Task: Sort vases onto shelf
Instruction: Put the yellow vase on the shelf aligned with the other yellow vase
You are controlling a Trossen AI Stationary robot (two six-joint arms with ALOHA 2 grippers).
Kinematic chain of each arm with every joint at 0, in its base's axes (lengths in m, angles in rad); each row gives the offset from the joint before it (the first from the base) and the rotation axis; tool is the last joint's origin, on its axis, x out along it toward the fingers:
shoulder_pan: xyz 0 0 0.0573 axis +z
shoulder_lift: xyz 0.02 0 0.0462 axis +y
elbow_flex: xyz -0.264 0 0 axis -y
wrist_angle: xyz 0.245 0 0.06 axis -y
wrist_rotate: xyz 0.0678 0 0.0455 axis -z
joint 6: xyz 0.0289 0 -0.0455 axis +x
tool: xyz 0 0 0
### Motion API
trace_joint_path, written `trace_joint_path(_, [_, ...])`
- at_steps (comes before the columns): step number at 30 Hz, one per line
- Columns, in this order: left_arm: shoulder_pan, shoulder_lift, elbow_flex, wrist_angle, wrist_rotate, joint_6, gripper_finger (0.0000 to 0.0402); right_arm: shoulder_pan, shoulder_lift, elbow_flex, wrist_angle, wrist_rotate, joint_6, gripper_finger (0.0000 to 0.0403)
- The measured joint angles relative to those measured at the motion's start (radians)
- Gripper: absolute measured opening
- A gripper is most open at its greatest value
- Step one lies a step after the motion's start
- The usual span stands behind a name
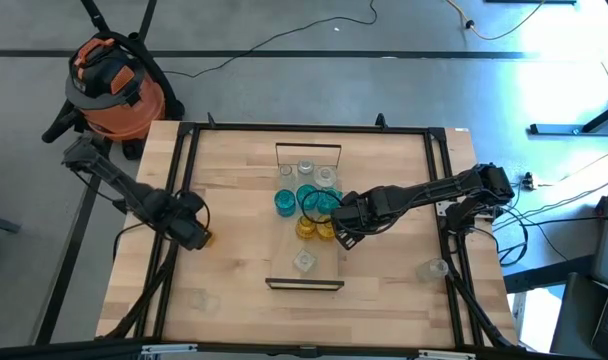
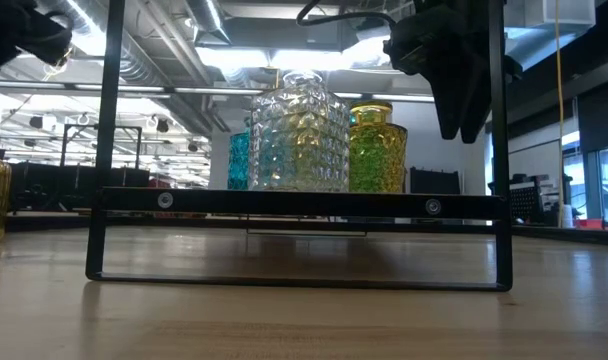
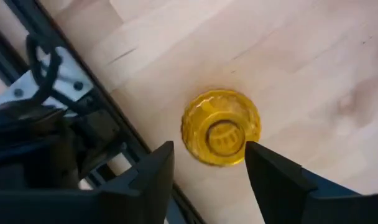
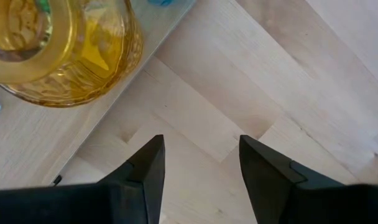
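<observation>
The left pincer (image 3: 207,165) hung spread directly above an upright amber vase (image 3: 221,127) near the tabletop's (image 1: 234,290) left edge; farther right, the empty, parted right pincer (image 1: 346,237) waited beside the shelf (image 1: 306,283) holding sorted vases (image 1: 309,205).

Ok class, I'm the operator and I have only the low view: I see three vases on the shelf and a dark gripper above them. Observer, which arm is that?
Observer: The right gripper. It hangs open and empty off the right edge of the shelf, beside a yellow vase.
Operator: And the left arm?
Observer: The left gripper is open above a lone yellow vase, which stands on the left side of the table, off the shelf.
Operator: Any more strays?
Observer: A clear vase stands on the table to the right of the shelf.
</observation>
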Motion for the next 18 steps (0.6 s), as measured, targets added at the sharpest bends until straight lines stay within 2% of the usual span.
trace_joint_path(5, [0.062, 0.000, -0.024, 0.091, 0.036, 0.063, 0.0190, 0.000, 0.000, 0.000, 0.000, 0.000, 0.000, 0.0170])
trace_joint_path(13, [0.135, 0.007, -0.066, 0.086, 0.067, 0.110, 0.0190, 0.000, 0.000, 0.000, 0.000, -0.009, 0.002, 0.0170])
trace_joint_path(18, [0.167, 0.008, -0.079, 0.179, 0.067, 0.160, 0.0190, 0.000, 0.000, 0.000, 0.000, -0.011, 0.002, 0.0170])
